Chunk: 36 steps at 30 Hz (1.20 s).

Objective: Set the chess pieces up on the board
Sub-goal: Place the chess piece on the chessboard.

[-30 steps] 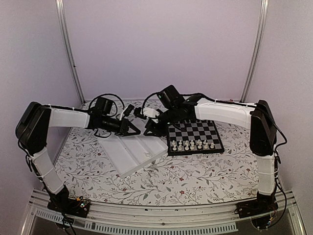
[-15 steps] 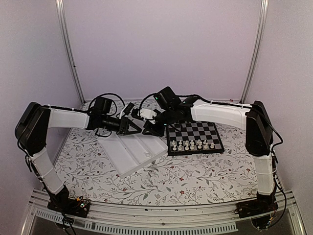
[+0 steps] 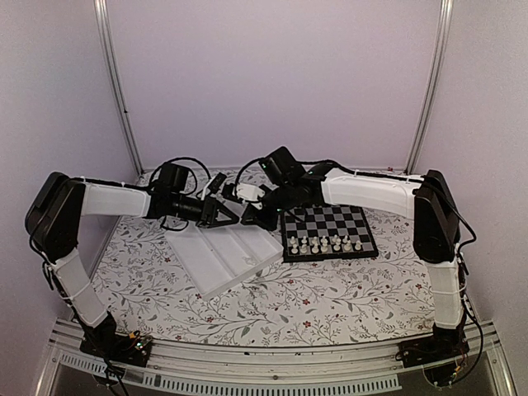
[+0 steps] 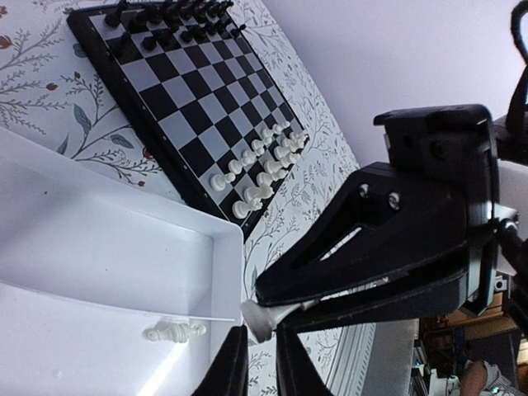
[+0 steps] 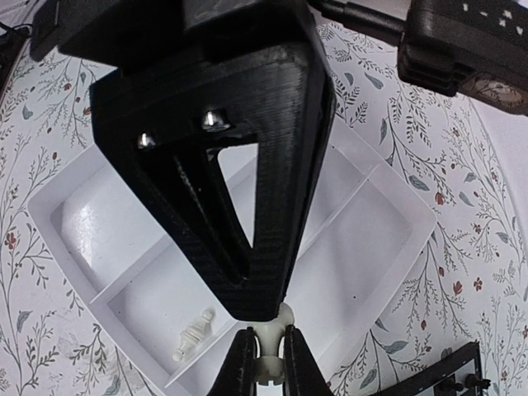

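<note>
Above the white tray, beside the board, the two tools meet tip to tip, apparently for a handover. Seen from the left wrist, the left tool and the right tool both pinch one white chess piece, while another lies flat in the tray. From the right wrist, the right tool is clamped on that small, glossy piece.

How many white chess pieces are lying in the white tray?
1. A white piece lies on its side in the tray's middle compartment. Another piece is held in the fingers above the rim. The arms hide some tray.
</note>
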{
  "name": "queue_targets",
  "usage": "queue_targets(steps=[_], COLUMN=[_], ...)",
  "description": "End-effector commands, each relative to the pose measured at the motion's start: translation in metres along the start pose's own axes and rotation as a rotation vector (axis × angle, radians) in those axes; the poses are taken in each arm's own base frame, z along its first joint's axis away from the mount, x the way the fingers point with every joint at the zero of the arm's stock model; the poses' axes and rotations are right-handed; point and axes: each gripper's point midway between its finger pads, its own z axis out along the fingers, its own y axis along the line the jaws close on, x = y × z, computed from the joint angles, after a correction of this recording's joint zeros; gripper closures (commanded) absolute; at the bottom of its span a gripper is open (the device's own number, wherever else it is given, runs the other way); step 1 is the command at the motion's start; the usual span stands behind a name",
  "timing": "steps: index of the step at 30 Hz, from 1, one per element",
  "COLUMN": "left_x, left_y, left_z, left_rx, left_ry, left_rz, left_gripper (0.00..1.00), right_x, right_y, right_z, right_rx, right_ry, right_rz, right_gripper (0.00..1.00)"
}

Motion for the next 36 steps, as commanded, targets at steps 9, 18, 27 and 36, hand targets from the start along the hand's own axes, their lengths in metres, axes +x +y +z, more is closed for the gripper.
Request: queue_targets(steps=[9, 18, 27, 36], left_x=[-0.008, -0.011, -0.013, -0.013], left_y=[-0.009, -0.005, -0.01, -0.009], left_z=[-0.012, -0.016, -0.018, -0.019], left_rx=[-0.078, -0.13, -0.114, -0.132], left_ry=[-0.028, -0.024, -0.029, -0.027], left_rz=[0.081, 0.096, 0.108, 0.114], left_gripper=[0.69, 0.68, 0.68, 0.68], right_x=[0.052, 0.182, 0.282, 0.315], right_y=[-0.007, -0.03, -0.013, -0.018], right_z=[-0.056, -0.184, -0.233, -0.205], right_rx=[0.032, 0.076, -0.043, -0.1], right_ry=[0.119, 0.365, 0.653, 0.756], right_rz=[0.007, 0.16, 0.268, 0.341], right_gripper=[0.98, 0.97, 0.96, 0.94])
